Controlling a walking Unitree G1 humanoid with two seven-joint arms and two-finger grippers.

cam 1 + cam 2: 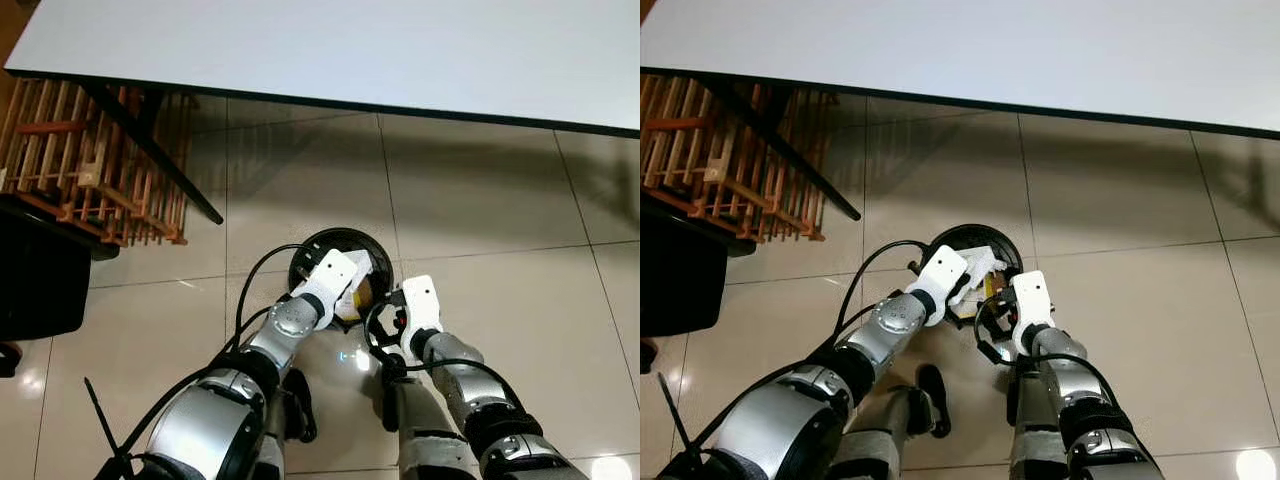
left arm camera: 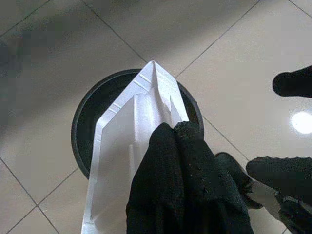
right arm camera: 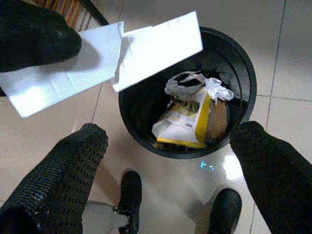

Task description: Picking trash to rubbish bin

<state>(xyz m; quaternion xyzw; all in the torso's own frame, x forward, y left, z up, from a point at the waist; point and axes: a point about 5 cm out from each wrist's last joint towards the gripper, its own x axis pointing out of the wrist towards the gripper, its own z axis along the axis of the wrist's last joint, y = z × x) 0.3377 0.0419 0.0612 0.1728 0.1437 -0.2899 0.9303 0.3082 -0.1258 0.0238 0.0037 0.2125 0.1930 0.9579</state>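
While the white bench (image 1: 330, 45) spans the far side of the tiled floor (image 1: 480, 210), the black rubbish bin (image 3: 239, 63) stands just before the robot's feet, already holding a yellow packet (image 3: 187, 122) and crumpled foil (image 3: 192, 83). Over its rim, the left end effector (image 2: 170, 146) pinches a white cardboard piece (image 2: 126, 131), fingers pressed together on its near end. It looks light, thin and bendable, so an edge grip suits. The right end effector (image 3: 168, 141) hovers spread, holding nothing.
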